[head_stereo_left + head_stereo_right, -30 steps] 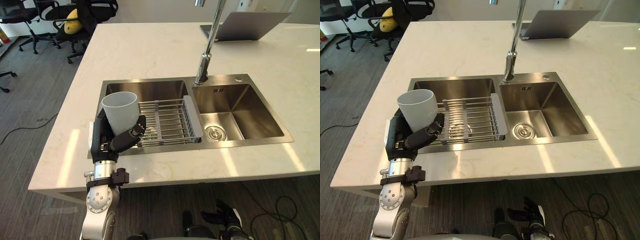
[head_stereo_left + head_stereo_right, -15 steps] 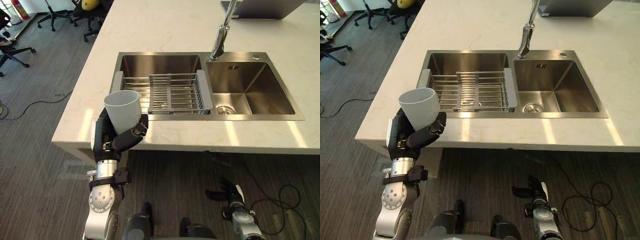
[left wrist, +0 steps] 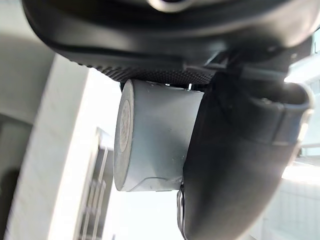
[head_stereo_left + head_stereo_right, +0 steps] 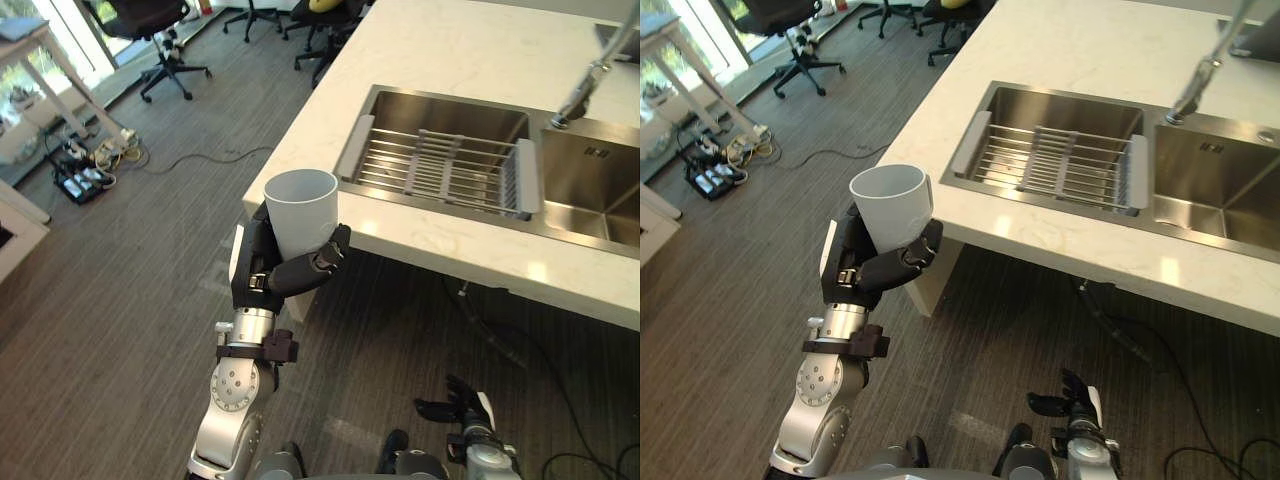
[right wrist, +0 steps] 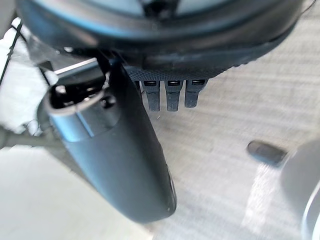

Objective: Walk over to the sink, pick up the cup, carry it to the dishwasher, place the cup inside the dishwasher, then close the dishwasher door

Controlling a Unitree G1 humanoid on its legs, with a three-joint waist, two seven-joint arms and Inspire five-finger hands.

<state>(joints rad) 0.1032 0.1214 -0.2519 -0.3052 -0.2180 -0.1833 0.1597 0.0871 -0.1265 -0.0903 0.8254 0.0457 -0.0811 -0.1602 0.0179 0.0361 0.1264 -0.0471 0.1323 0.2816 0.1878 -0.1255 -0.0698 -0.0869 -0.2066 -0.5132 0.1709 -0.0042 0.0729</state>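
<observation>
A white cup (image 4: pixel 300 208) stands upright in my left hand (image 4: pixel 272 277), whose fingers and thumb are curled round its lower half. Hand and cup hang over the grey floor, just off the near left corner of the pale counter (image 4: pixel 440 45). The left wrist view shows the cup's base and side (image 3: pixel 155 135) pressed against the palm, with the thumb across it. The steel sink (image 4: pixel 446 113) lies to the right in the counter. My right hand (image 4: pixel 466 412) hangs low over the floor, fingers relaxed, holding nothing; its thumb (image 5: pixel 117 155) shows in the right wrist view.
A wire draining rack (image 4: pixel 440 168) spans the sink's left basin and a tap (image 4: pixel 580 88) stands behind it. Office chairs (image 4: pixel 150 30) stand at the back left. A power strip with cables (image 4: pixel 85 165) lies on the floor beside a white table (image 4: pixel 30 45).
The camera has swung left and back from the counter, so the sink now sits at the upper right. The cup stays in my left hand, now over the floor beside the counter's corner.
</observation>
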